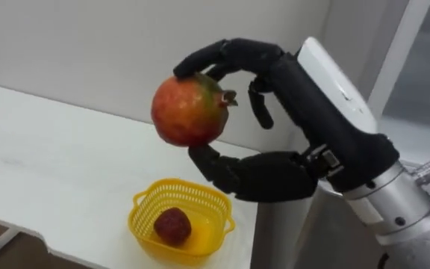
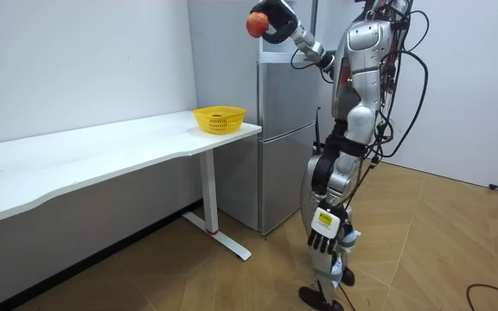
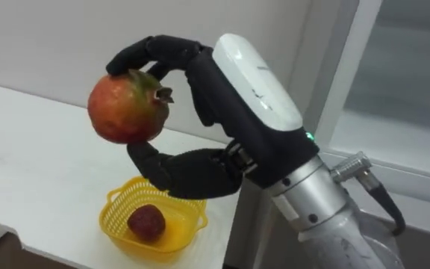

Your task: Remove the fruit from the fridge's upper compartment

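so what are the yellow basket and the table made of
The yellow basket looks like moulded plastic: glossy, with a thin slotted wall and a rolled rim. The table top looks like matte white laminate or painted board, smooth and even; which one the look leaves open.

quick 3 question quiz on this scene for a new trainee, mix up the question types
1. True or false: the right robot hand is shut on the pomegranate.
2. Multiple choice: what lies in the yellow basket? A) one red fruit B) a banana C) nothing
3. Fill in: the basket stands on the white ___, at the end nearest the fridge.

Key: 1 true; 2 A; 3 table.
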Robot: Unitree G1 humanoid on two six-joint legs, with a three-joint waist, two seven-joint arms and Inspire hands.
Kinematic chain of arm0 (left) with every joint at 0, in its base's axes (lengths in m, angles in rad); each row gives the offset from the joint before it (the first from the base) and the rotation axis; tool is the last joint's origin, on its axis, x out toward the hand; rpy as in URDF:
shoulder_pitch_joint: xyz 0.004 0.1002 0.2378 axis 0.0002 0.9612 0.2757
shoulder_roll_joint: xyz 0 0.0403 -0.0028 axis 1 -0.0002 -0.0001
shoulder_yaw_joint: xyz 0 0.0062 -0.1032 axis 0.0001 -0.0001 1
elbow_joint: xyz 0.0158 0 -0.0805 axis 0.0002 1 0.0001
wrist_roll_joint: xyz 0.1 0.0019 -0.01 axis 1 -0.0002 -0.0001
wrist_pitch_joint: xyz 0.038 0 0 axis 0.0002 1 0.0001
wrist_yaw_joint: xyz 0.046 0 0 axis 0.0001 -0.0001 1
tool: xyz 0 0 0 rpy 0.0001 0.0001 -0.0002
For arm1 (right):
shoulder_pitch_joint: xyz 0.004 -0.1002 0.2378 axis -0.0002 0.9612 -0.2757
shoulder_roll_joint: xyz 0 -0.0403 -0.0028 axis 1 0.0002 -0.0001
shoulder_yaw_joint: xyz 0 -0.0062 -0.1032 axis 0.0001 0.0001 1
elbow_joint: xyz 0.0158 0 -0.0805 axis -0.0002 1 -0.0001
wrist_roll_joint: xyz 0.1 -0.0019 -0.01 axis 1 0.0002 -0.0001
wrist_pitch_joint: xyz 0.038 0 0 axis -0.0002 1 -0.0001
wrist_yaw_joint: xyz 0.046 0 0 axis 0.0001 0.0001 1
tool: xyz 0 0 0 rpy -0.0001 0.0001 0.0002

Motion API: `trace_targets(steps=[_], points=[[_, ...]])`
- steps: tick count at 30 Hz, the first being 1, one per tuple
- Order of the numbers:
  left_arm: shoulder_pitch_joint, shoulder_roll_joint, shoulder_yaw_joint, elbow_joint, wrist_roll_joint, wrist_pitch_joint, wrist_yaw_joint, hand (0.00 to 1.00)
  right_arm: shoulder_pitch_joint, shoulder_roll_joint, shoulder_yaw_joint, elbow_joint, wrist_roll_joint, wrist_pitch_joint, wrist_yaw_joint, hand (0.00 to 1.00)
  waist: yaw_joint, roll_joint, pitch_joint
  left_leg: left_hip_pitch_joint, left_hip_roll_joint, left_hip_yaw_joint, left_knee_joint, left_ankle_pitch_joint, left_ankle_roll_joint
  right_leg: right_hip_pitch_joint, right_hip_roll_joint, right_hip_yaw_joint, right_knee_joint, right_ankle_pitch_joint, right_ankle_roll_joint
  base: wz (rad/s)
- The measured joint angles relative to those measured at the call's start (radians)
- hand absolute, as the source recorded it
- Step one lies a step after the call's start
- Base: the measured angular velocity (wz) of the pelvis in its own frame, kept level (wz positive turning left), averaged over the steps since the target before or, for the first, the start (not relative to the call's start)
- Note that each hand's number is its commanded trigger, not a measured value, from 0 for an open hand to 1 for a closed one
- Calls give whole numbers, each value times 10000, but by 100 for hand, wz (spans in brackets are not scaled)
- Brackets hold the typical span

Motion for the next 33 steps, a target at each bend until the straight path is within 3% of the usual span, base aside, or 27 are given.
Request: trace_targets(steps=[5, 12, 16, 23, 33], points=[[-87, 60, -14, -89, -8, 20, -379, 0, -330, -1, 812, 1063, -409, 453, 303, 100, 263, -70, 24, -24, -10, -144, 25, -3, -1, 76, -13, -188, -23, 0, 2, 9], [-143, 166, 23, 3, 2, 113, -370, 0, -324, -8, 1239, 2844, -396, 501, 458, 100, 533, -197, 61, -80, -37, -313, 41, 7, -8, 78, -20, -228, -22, -1, 1, 5], [-140, 330, 78, -23, 7, 119, -364, 0, -325, -15, 1259, 4041, -566, 554, 434, 100, 777, -469, 17, -198, -73, -493, 58, 9, -7, 64, -50, -399, -20, -8, 12, 12], [-266, 691, -21, -4, 11, 157, -331, 0, -668, -16, 1796, 5536, -576, 551, 209, 100, 1094, -915, 97, -374, -151, -887, 238, 9, -5, 106, -120, -767, -12, -11, 18, 16], [-220, 803, -10, -185, 16, 366, -398, 0, -722, -17, 1950, 6916, -699, 558, -103, 100, 1581, -984, 130, -975, -184, -922, 496, -9, 9, -269, -160, -1018, -6, -10, 19, 5]])
